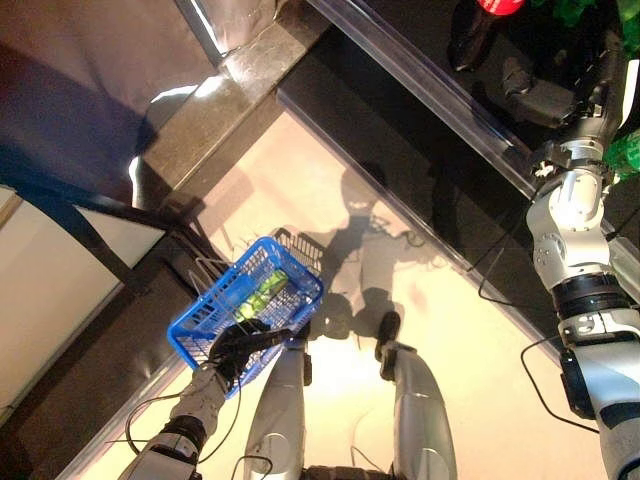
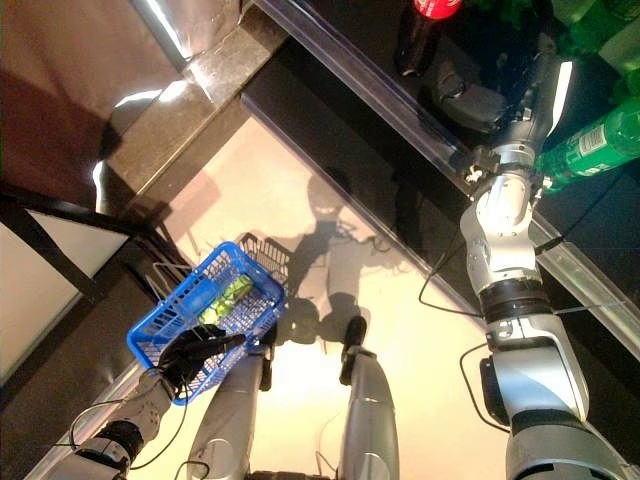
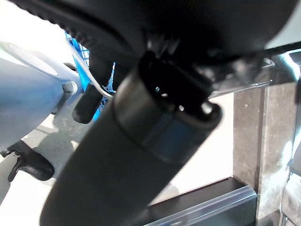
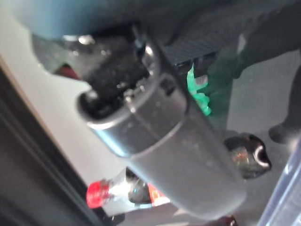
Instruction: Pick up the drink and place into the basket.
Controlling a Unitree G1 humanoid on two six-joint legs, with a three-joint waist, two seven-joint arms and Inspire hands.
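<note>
My left hand (image 1: pixel 240 345) is shut on the thin wire handles of the blue basket (image 1: pixel 205 325), which hangs low at the left, off the floor. A green drink (image 1: pixel 262 290) lies inside it. My right hand (image 2: pixel 475 100) is open and reaches over a dark shelf at the upper right. It lies just beside a dark bottle with a red cap (image 2: pixel 420 35), apart from it. The bottle also shows in the right wrist view (image 4: pixel 136 193), beyond the thumb. A green bottle (image 2: pixel 590 145) lies on the shelf on the other side of my right wrist.
The shelf has a clear front rail (image 1: pixel 420 90) running diagonally. A stone ledge (image 1: pixel 230 90) and a dark-framed stand (image 1: pixel 80 230) are at the left. Pale floor (image 1: pixel 300 190) lies between them.
</note>
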